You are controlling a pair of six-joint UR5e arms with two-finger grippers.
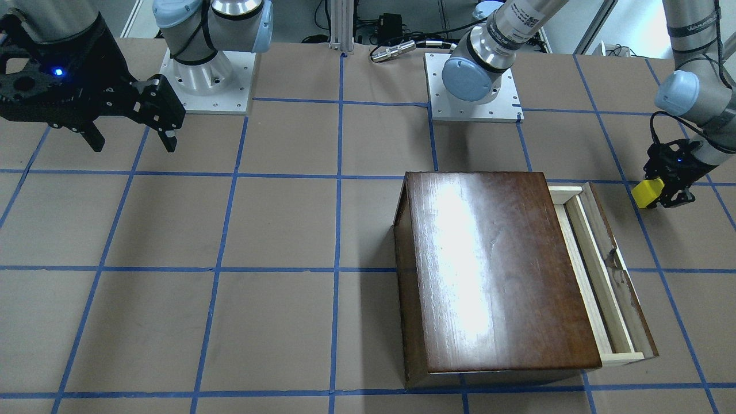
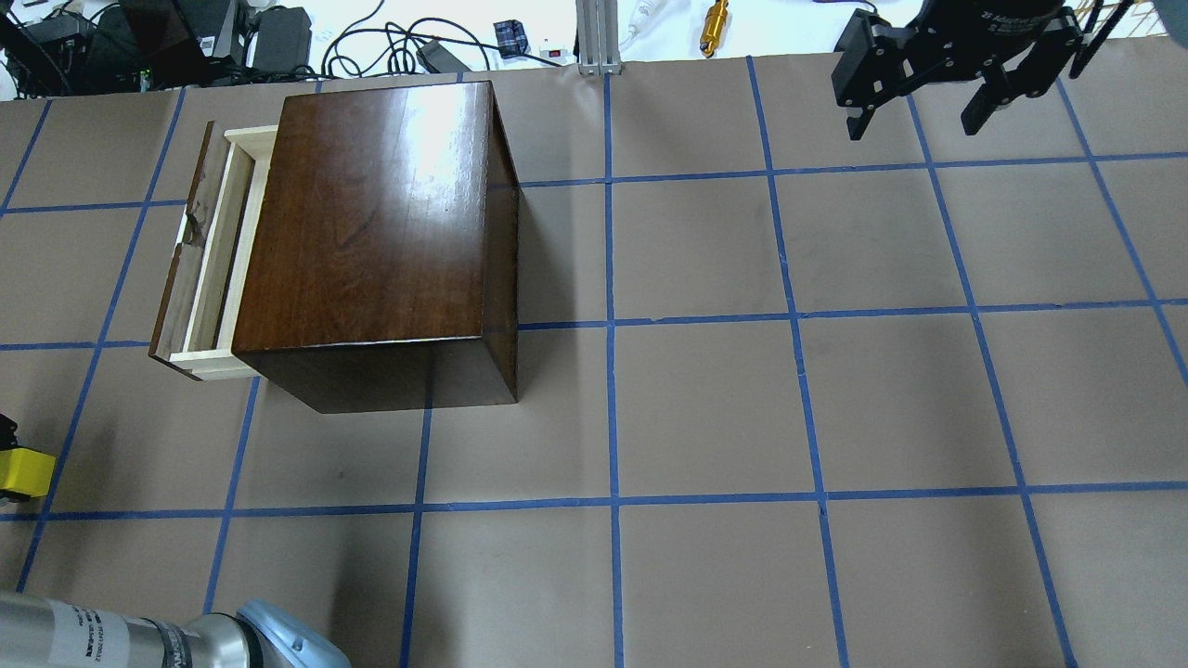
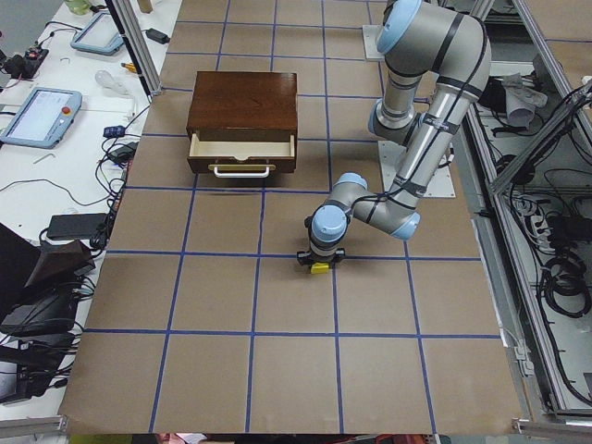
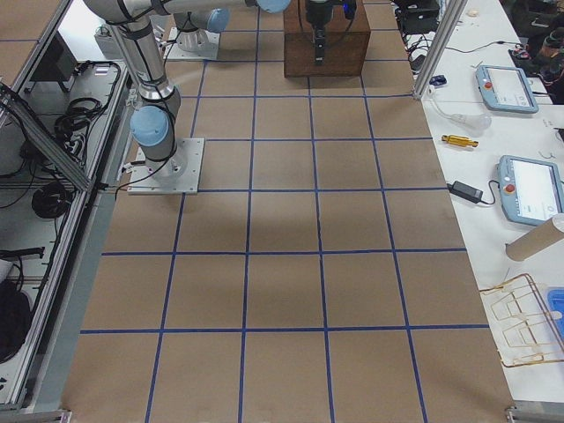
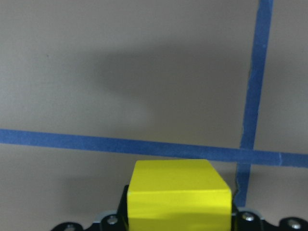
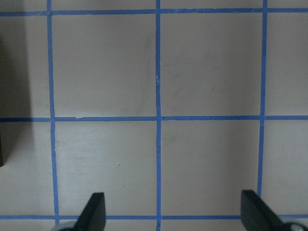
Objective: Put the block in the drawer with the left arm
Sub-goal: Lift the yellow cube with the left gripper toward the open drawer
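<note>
My left gripper (image 1: 656, 195) is shut on the small yellow block (image 1: 645, 193) and holds it low over the table, off to the side of the drawer's front. The block fills the bottom of the left wrist view (image 5: 178, 192) and shows at the left edge of the overhead view (image 2: 23, 470). The drawer (image 1: 598, 270) stands pulled out of the dark-brown cabinet (image 1: 494, 270), with its pale tray bare. My right gripper (image 1: 132, 138) is open and empty, far across the table; its fingertips (image 6: 94, 211) hang over bare paper.
The table is brown paper with a blue tape grid. Both arm bases stand on white plates (image 1: 207, 75) (image 1: 471, 86) at the robot's edge. Cables and a gold cylinder (image 2: 715, 19) lie beyond the far edge. A bench with tablets (image 4: 515, 88) runs along the table's far edge.
</note>
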